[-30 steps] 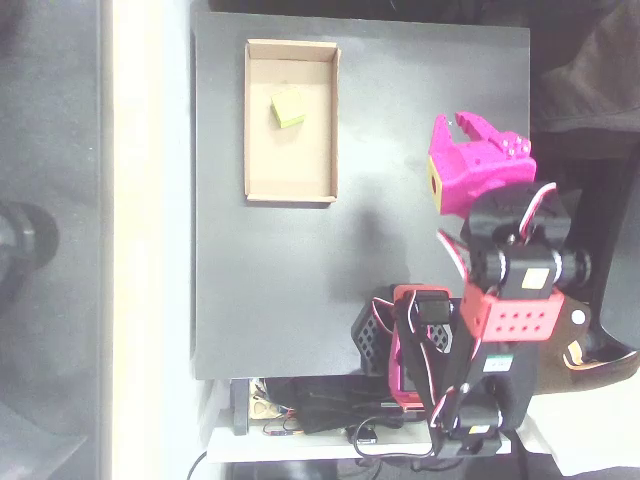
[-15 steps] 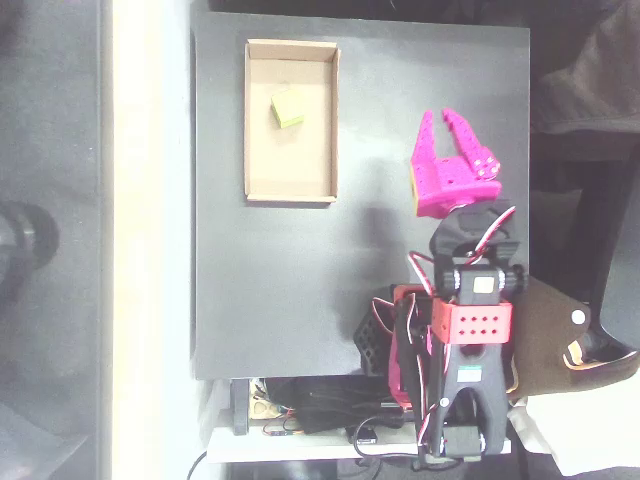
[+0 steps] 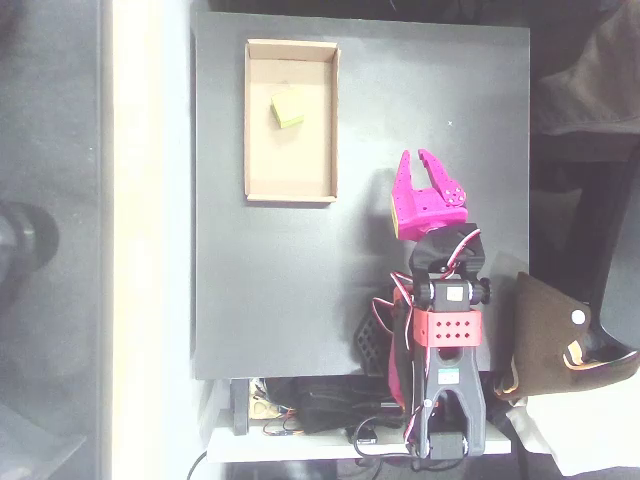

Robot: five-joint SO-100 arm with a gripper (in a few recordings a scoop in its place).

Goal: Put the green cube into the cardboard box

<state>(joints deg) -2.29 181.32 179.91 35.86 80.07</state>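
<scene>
1. We are seeing the green cube (image 3: 287,110) lying on the floor of the cardboard box (image 3: 256,120), toward its upper end in the overhead view.
2. The pincer (image 3: 419,157) is hanging apart over the dark counter (image 3: 280,280), fingers spread, carrying nothing.
3. We are judging the task complete.

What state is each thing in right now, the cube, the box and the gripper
green cube: lying on the floor of the cardboard box, in its upper half in the overhead view, free of the gripper.
cardboard box: open-topped, flat on the black table, holding the cube.
gripper: open, holding nothing, over the table to the right of the box and apart from it.
</scene>
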